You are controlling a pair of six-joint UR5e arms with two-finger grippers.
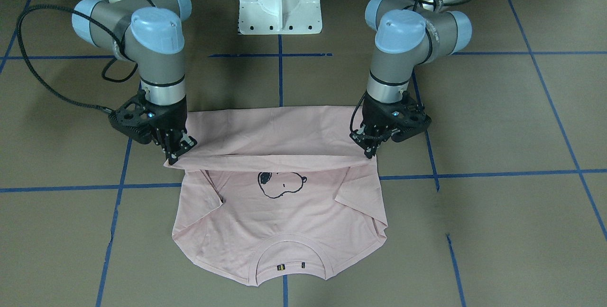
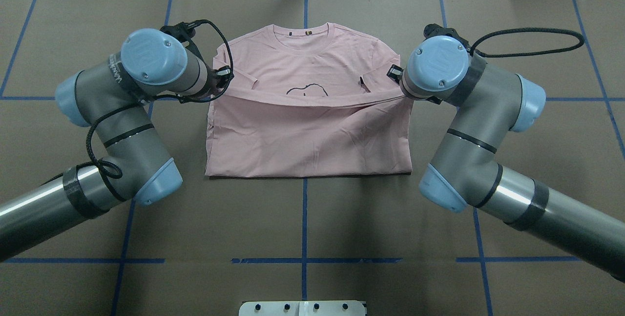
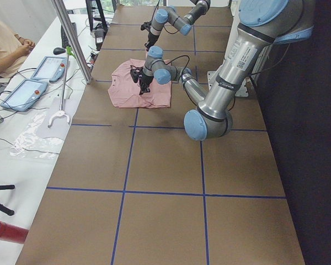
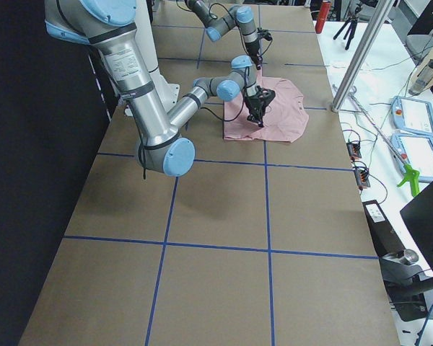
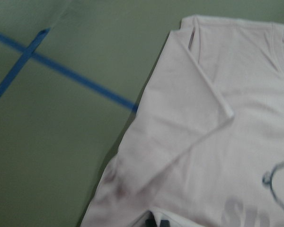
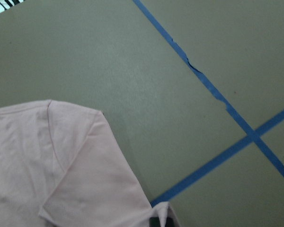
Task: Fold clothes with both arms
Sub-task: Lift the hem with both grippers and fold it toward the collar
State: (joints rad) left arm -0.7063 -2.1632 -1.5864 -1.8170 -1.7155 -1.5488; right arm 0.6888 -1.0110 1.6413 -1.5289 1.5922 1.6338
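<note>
Hem corners of the T-shirt (image 1: 280, 212) sit pinched shut in left tool (image 1: 371, 151) and right tool (image 1: 174, 156), raised level, likely so the fold travels evenly toward the collar (image 1: 290, 249), 6 o'clock in the front-facing view.

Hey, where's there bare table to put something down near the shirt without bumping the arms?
Bare table lies between the T-shirt's folded edge and the white base, and beyond the collar. Crowded at both shirt sides, where the left gripper and right gripper pinch it.

Pink T-shirt (image 1: 284, 217) print-up — hem doubled over, pinched by left pincer (image 1: 370, 153) and right pincer (image 1: 173, 157).
</note>
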